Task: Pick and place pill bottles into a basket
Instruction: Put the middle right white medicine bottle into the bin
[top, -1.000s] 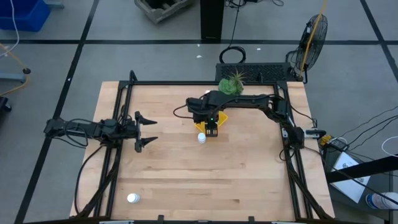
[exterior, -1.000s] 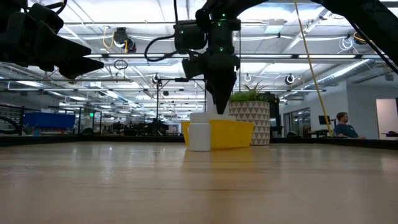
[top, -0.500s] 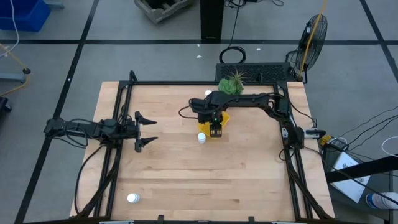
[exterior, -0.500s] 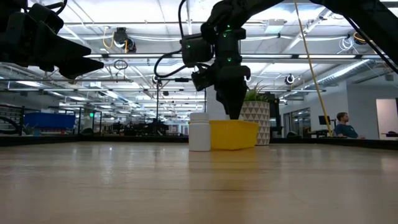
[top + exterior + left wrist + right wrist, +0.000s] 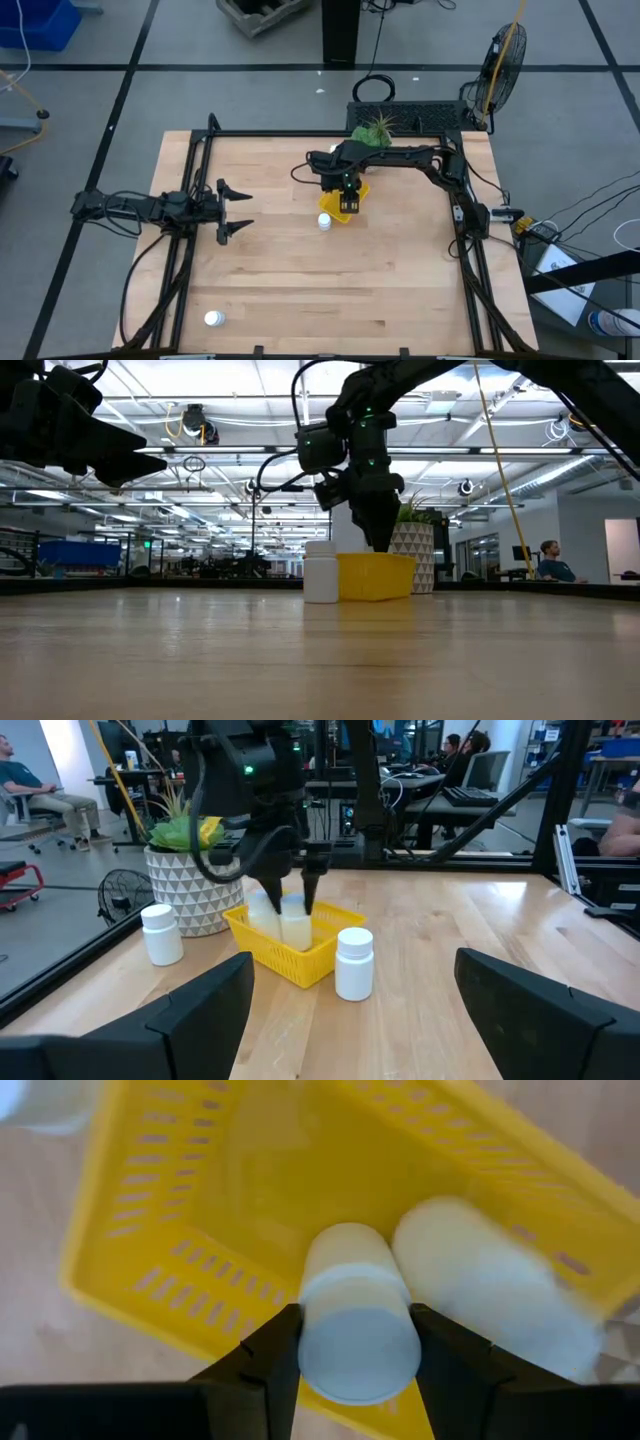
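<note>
My right gripper (image 5: pixel 347 203) reaches down into the yellow tray (image 5: pixel 357 190) and is shut on a small white pill bottle (image 5: pixel 355 1320). A second bottle (image 5: pixel 480 1280) is in the tray beside it. A third bottle (image 5: pixel 324 221) stands on its base on the table just near-left of the tray. Another (image 5: pixel 213 319) sits at the near left corner, and one (image 5: pixel 161 933) stands by the plant pot. My left gripper (image 5: pixel 236 211) waits open at the table's left. My right gripper pinches the bottle's upper part (image 5: pixel 312 1330), by the cap, between its two fingers (image 5: pixel 270 1350). The fingers come from above, pointing down. The bottle stands upright with its lower part inside the tray (image 5: pixel 285 955); whether it rests on the tray's floor I cannot tell.
A pale patterned pot with a spiky green plant (image 5: pixel 372 135) stands just behind the tray at the far edge. Black rails (image 5: pixel 190 250) frame the wooden table. Open table lies near and right of the tray.
My right gripper has gone a little toward the table's right edge and down, bringing the bottle into the yellow tray. The tray has shifted slightly toward the table's right edge. My left arm has kept still.
</note>
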### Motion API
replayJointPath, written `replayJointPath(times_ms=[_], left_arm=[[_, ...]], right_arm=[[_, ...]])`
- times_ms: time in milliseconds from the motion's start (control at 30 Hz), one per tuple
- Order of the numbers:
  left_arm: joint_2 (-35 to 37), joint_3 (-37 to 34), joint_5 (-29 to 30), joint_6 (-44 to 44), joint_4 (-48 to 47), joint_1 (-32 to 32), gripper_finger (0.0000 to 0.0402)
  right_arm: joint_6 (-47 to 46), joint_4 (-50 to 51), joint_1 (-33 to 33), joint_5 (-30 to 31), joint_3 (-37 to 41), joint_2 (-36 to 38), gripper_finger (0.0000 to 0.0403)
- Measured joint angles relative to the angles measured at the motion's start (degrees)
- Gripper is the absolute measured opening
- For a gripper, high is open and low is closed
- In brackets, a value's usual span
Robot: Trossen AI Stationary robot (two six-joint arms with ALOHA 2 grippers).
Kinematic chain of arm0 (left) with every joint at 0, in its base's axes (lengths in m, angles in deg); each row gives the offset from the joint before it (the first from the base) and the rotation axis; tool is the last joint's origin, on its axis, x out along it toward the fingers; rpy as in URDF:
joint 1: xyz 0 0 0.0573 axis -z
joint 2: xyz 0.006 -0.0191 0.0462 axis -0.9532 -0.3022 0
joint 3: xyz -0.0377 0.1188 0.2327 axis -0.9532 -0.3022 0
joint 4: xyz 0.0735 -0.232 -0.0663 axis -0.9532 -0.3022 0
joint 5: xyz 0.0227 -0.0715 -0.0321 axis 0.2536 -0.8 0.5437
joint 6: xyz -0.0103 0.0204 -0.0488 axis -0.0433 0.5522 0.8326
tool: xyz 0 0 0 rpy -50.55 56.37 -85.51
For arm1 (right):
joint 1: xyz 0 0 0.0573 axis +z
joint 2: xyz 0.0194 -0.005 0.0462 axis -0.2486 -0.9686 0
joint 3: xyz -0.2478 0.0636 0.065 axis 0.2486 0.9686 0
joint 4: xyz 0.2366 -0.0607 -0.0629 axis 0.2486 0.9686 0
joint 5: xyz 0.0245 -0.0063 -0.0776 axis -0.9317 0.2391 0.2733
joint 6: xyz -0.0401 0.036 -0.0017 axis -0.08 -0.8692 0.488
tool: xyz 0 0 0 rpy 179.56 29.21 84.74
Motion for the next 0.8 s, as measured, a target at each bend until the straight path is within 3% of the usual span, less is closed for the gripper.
replayJointPath(times_ms=[267, 533, 800], left_arm=[[0.0, 0.0, 0.0, 0.0, 0.0, 0.0, 0.0351], [0.0, 0.0, 0.0, 0.0, 0.0, 0.0, 0.0351], [0.0, 0.0, 0.0, 0.0, 0.0, 0.0, 0.0351]], right_arm=[[0.4, -0.2, -0.7, 0.0, 0.0, 0.0, 0.0150], [-1.1, 0.5, -1.0, 2.1, 0.2, -0.5, 0.0230], [-1.0, 2.9, -1.2, 3.2, 0.2, -0.3, 0.0214]])
